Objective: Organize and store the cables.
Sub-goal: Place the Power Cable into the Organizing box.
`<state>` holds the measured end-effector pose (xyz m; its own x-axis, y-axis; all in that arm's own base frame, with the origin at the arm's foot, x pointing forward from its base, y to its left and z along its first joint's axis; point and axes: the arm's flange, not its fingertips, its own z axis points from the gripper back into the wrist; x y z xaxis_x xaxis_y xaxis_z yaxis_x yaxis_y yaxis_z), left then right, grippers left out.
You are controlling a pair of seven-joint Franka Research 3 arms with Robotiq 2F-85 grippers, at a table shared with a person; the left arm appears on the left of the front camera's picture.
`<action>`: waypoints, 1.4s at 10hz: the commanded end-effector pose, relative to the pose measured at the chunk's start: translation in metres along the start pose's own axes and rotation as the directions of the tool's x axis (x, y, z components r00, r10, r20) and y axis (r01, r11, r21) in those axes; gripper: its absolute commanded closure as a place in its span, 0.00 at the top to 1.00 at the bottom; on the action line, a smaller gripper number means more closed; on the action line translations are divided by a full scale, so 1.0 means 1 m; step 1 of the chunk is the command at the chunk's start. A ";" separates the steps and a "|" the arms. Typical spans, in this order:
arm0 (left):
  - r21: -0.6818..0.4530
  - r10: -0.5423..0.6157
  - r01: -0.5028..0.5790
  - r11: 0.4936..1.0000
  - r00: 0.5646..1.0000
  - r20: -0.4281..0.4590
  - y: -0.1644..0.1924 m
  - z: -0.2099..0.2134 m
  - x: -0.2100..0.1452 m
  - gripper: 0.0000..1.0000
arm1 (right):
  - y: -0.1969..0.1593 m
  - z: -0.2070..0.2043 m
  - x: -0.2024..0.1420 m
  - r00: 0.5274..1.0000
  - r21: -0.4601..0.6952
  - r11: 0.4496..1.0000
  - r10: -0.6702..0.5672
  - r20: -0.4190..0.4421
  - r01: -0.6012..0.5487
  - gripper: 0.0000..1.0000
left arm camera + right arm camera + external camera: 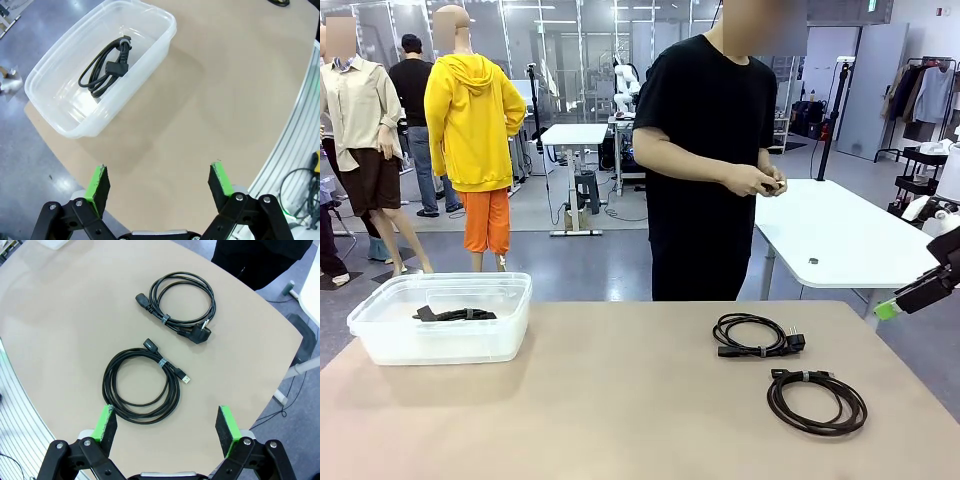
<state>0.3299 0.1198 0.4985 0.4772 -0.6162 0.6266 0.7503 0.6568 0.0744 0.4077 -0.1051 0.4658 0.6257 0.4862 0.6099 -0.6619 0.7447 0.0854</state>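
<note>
Two black cables lie coiled on the tan table's right half. The farther one (755, 335) (180, 302) ends in a mains plug. The nearer one (817, 398) (141, 385) ends in a small flat connector. Each is bound by a tie. A third cable (455, 314) (105, 67) lies inside the clear plastic bin (380, 335) (160, 30) at the left. My right gripper (900, 303) (167, 425) hovers open off the table's right side. My left gripper (160, 182) hangs open over the table edge near the bin, holding nothing.
A person in a black shirt stands at the far side of the table, both hands (760, 183) around a small dark object at waist height. A white table (840, 235) stands behind to the right. Bare tabletop (620, 400) stretches between bin and coils.
</note>
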 end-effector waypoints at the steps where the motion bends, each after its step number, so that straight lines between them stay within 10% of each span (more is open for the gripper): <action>1: -0.006 -0.005 0.005 1.000 1.000 -0.001 0.000 -0.002 0.001 1.00 | -0.001 0.002 0.002 1.000 -0.004 1.000 0.001 -0.008 -0.001 1.00; 7: -0.006 -0.005 0.005 1.000 1.000 -0.001 0.000 -0.002 0.001 1.00 | 0.000 0.000 0.000 1.000 0.000 1.000 0.000 0.000 0.000 1.00; 14: -0.006 -0.005 0.005 1.000 1.000 -0.001 0.000 -0.002 0.001 1.00 | 0.042 -0.084 0.152 0.870 -0.056 0.927 0.327 -0.370 -0.372 1.00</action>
<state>0.3301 0.1189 0.4981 0.4771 -0.6179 0.6250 0.7516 0.6554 0.0743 0.4845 0.0323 0.4960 0.4924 0.8007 0.3413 -0.8098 0.5652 -0.1576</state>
